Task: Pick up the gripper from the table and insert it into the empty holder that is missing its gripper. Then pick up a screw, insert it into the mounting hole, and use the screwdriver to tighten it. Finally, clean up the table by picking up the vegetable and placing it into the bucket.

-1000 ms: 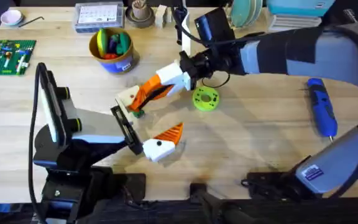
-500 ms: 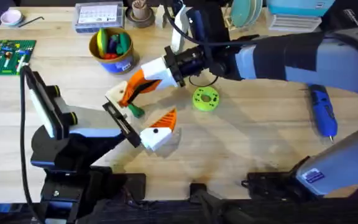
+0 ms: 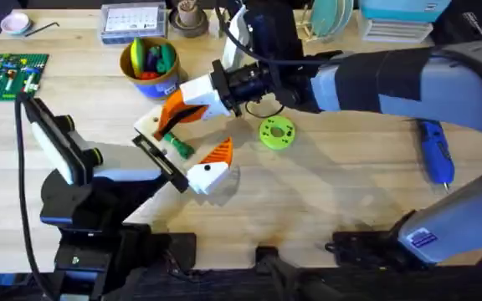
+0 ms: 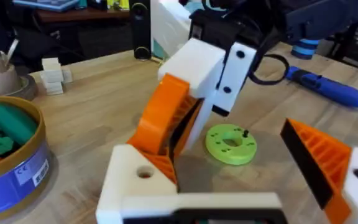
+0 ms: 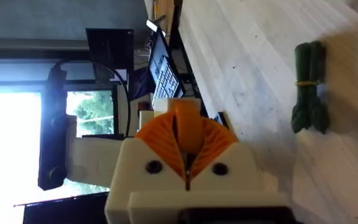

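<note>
Table (image 3: 333,209) of light wood lies under both arms. Near the front, the left gripper (image 3: 189,142) is spread wide open and holds nothing. On its right side it has one orange finger (image 3: 221,152) on a white block. On its left side it has the holder (image 3: 150,126), a white block with a round hole.

The vegetable (image 3: 180,149) lies flat on the table between those two sides, touching neither.

A bit farther back, the right gripper (image 3: 172,113) reaches in from the right and points down at the holder. Its orange fingers (image 5: 188,134) are pressed tight together. They seem to pinch the gripper (image 4: 157,163), whose ribbed end sits against the holder.

A lime green disc (image 3: 276,133) lies to the right of them. The screwdriver (image 3: 435,150) lies far off to the right, alone.

At the far left stands the bucket (image 3: 149,65), with toys inside.
</note>
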You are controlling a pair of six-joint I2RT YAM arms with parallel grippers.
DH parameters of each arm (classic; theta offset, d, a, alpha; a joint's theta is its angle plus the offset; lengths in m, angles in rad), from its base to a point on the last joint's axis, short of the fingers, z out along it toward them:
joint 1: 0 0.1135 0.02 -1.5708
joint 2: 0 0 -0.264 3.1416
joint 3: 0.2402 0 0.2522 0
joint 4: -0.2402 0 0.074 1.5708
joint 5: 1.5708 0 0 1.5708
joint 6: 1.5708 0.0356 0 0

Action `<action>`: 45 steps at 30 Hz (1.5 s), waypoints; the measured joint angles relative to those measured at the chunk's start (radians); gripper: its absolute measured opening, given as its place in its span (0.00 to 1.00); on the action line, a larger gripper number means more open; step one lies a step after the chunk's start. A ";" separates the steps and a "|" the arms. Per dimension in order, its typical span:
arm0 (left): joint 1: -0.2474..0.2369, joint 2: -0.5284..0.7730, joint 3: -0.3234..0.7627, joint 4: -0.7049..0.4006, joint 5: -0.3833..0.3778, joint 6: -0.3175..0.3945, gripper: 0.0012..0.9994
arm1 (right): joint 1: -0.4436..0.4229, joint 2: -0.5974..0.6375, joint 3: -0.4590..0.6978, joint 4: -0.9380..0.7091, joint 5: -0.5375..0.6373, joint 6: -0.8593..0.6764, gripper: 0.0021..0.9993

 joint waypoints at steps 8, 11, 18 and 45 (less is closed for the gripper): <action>0.003 0.000 0.002 -0.002 -0.017 -0.001 0.99 | 0.012 0.000 0.000 0.006 0.020 -0.012 0.01; 0.003 0.000 0.002 -0.003 -0.017 -0.001 0.99 | 0.012 0.000 0.000 0.005 0.012 -0.032 0.01; 0.003 0.000 0.003 -0.004 -0.017 0.000 0.99 | 0.012 0.000 0.000 0.005 0.009 -0.054 0.01; -0.023 -0.002 0.004 -0.015 0.178 0.064 0.99 | -0.070 0.034 -0.002 -0.010 -0.419 -0.121 0.66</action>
